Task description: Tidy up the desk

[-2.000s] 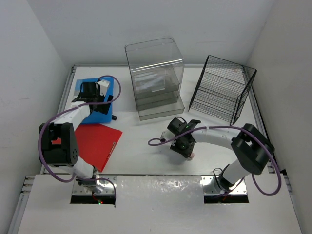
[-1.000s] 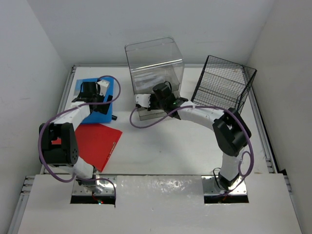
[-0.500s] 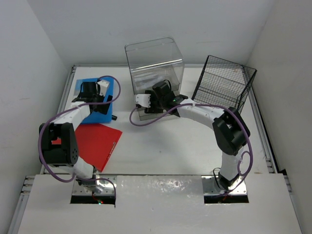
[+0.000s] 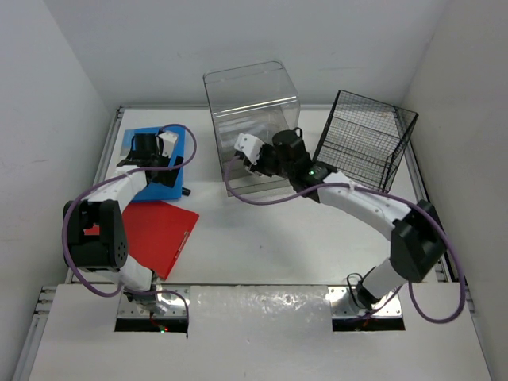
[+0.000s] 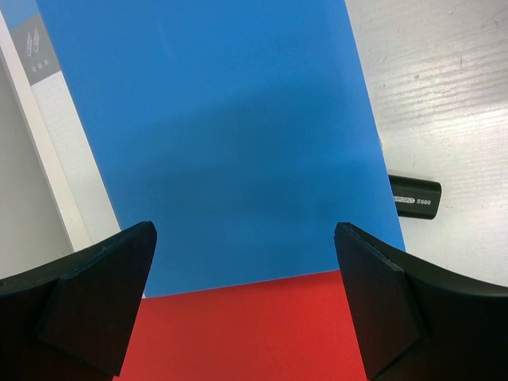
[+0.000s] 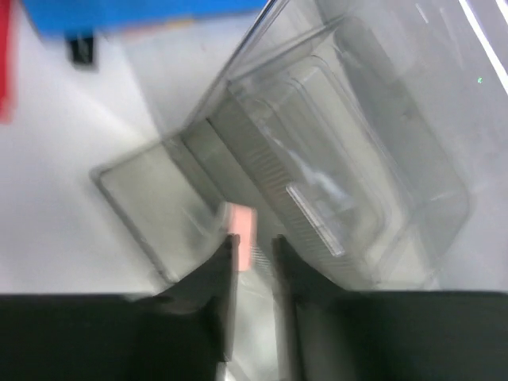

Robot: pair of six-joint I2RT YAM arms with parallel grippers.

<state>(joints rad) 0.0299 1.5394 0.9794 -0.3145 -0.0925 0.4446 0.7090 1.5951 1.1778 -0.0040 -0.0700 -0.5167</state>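
The white desk (image 4: 262, 238) carries a blue folder (image 4: 159, 171), which also shows in the left wrist view (image 5: 222, 135). A red folder (image 4: 159, 230) lies partly under its near edge and shows there too (image 5: 246, 325). My left gripper (image 4: 149, 149) hangs over both folders, open and empty (image 5: 244, 230). My right gripper (image 4: 260, 159) is at the front of the clear plastic drawer box (image 4: 252, 127). In the blurred right wrist view the gripper (image 6: 254, 246) is nearly shut, with a small pink block (image 6: 240, 232) at its tips, above the box's pulled-out drawer (image 6: 159, 206).
A black marker-like stick (image 4: 187, 190) lies on the desk just right of the blue folder, also in the left wrist view (image 5: 414, 197). A black wire rack (image 4: 361, 143) stands right of the drawer box. Grey rails (image 4: 107, 151) edge the desk.
My right arm swung from the middle front of the desk up to the drawer box, then rose and shifted right along its front. The left arm has not moved.
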